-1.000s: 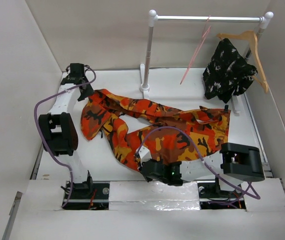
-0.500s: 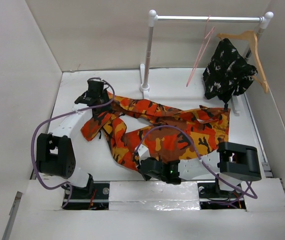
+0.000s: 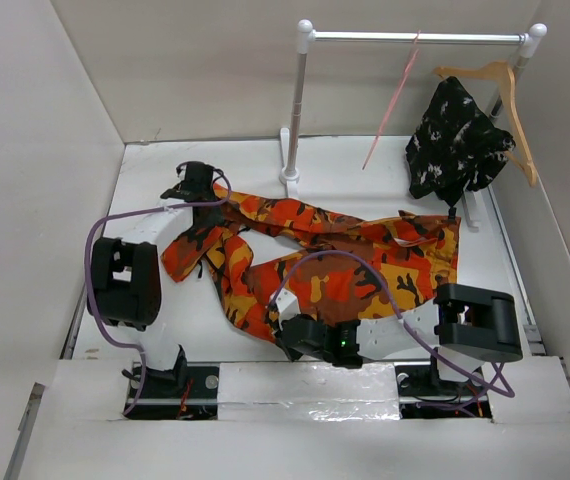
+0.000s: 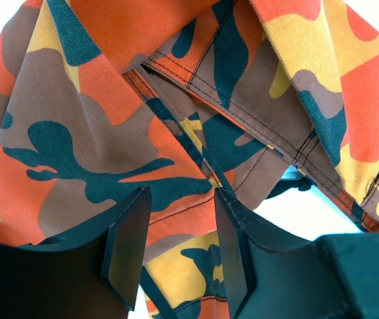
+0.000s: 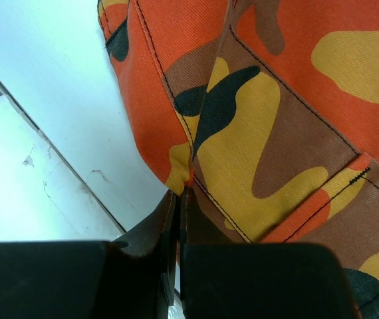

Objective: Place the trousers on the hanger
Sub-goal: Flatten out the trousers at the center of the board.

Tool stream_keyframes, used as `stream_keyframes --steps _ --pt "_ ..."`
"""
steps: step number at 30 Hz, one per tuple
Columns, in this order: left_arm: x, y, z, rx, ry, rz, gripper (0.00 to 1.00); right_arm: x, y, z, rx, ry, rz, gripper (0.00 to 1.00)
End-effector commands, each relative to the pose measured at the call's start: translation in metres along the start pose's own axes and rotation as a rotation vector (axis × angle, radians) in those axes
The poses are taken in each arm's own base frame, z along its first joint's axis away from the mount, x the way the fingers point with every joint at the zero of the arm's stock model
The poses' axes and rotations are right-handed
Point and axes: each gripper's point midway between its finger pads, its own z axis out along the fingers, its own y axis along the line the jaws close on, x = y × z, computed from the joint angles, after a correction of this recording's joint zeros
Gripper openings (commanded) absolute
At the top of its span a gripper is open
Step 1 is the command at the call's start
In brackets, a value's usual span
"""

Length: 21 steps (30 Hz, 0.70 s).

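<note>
left pincer (image 4: pixel 181 198) released, tilted down over trousers (image 3: pixel 365 255) leg | right pincer (image 5: pixel 179 197) clenched on trousers edge, low

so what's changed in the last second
The left gripper swung in from the far-left corner to the leg end of the trousers and is open over the cloth. The right gripper stayed shut on their near edge; the hanger still hangs on the rail.
</note>
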Motion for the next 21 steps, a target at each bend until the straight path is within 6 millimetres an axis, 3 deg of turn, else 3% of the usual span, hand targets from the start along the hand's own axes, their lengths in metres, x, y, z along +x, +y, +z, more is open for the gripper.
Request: stream_keyframes --steps 1,13,15,19,21 --pt "-0.016 -0.004 0.000 0.004 -0.043 -0.030 0.40 0.001 0.008 0.003 -0.041 -0.001 0.028 0.00" --pt "0.002 -0.002 0.019 -0.046 0.012 0.022 0.42 -0.001 0.023 0.002 -0.076 -0.013 0.027 0.00" --pt "0.000 -0.003 0.018 -0.042 0.004 0.015 0.35 0.001 0.033 0.000 -0.097 -0.013 0.014 0.00" --pt "-0.005 0.003 0.011 -0.069 -0.028 -0.001 0.00 0.005 0.036 0.003 -0.093 -0.002 0.015 0.00" --pt "-0.011 0.004 0.002 -0.066 -0.050 -0.010 0.00 0.011 0.038 0.003 -0.098 0.008 0.004 0.00"
